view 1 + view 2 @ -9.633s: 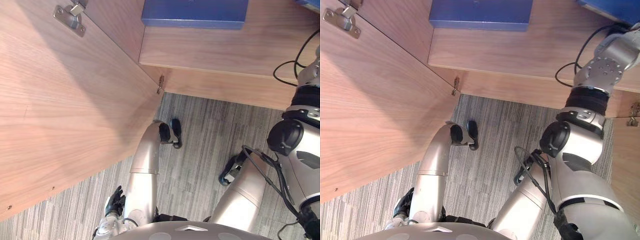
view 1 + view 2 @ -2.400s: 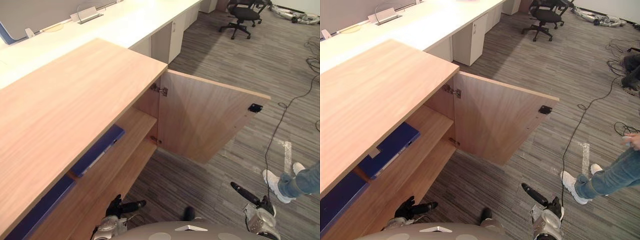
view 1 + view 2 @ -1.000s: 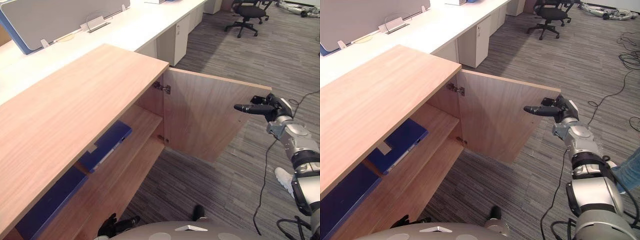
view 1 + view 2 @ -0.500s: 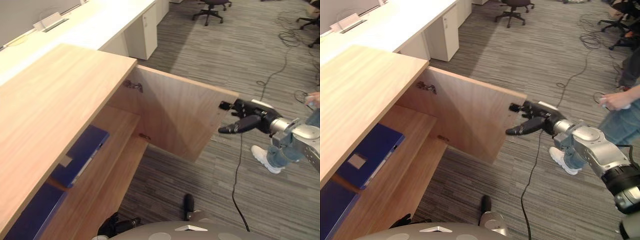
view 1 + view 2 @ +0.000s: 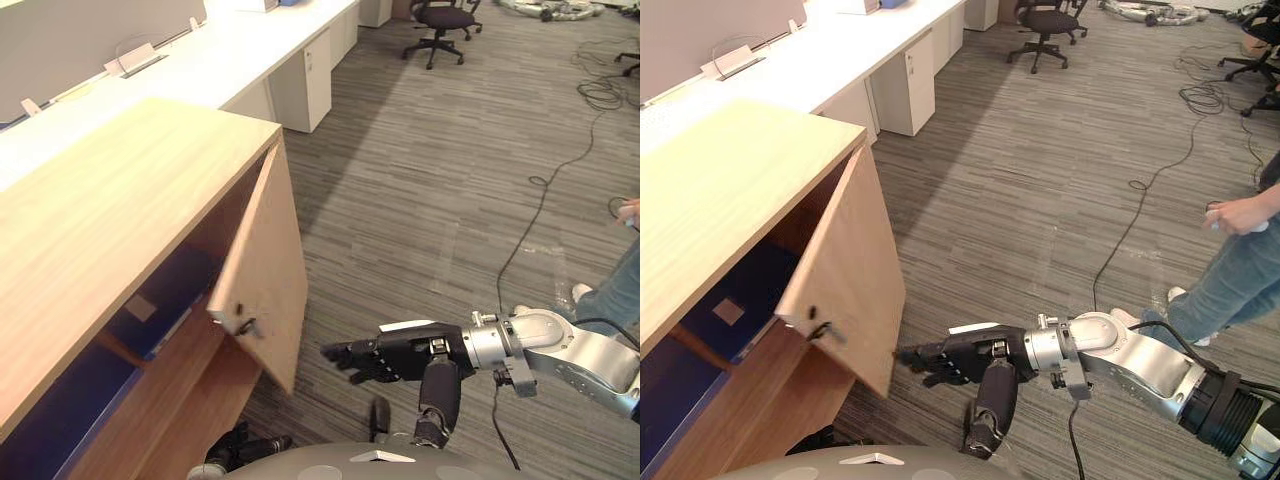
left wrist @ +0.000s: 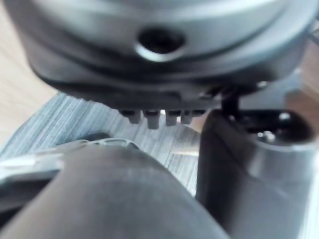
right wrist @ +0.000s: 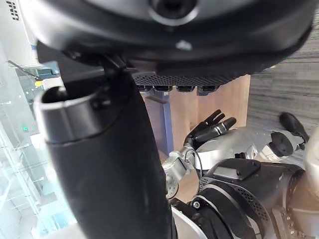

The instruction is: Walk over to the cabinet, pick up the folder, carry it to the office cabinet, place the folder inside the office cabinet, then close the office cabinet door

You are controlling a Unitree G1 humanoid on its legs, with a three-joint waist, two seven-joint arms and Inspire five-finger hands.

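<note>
- My right hand point(image 5: 958, 362) is stretched out low, at the free edge of the cabinet door point(image 5: 855, 270). Its fingers are straight and hold nothing, and the thumb hangs down.
- I cannot tell whether my fingertips point(image 5: 908, 356) touch the door's lower corner or sit just beside it.
- The door stands partly swung in over the office cabinet point(image 5: 730, 190), with a small metal catch point(image 5: 820, 330) on its outer face.
- The blue folder point(image 5: 755, 285) lies flat on the shelf inside, behind the door.
- It bears a pale square label point(image 5: 728, 312), and any writing on it is too small to read.
- A second blue item point(image 5: 665, 395) lies further along the shelf.
- My left hand point(image 7: 212, 127) hangs low by the cabinet, fingers straight and spread, empty.
- A person point(image 5: 1225, 275) in jeans and white shoes stands to my right.
</note>
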